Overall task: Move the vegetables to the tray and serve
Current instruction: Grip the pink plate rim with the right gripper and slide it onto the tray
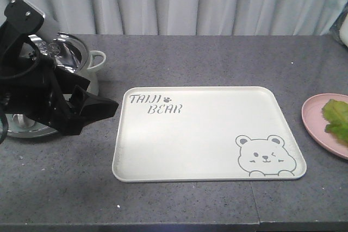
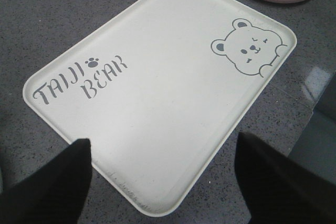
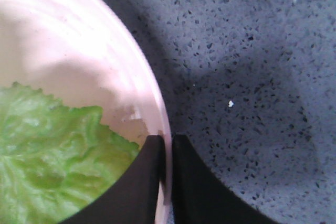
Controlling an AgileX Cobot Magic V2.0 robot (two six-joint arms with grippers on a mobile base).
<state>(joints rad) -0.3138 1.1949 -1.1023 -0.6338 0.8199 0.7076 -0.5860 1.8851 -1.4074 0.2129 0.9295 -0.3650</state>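
Left pincer (image 1: 99, 105) hovers beside the tray's (image 1: 206, 134) left edge, fingers (image 2: 58, 182) spread, released. The tray lies flat, mid-surface (image 1: 190, 58). Just right of it, apart, the vegetables (image 1: 337, 119) rest on a pink plate (image 1: 312, 110). Right pincer (image 3: 167, 156) is clenched on that plate's rim.

Matt plastic tray (image 1: 206, 134); speckled stone-look counter (image 1: 179, 58); glossy metal kettle (image 1: 68, 52).
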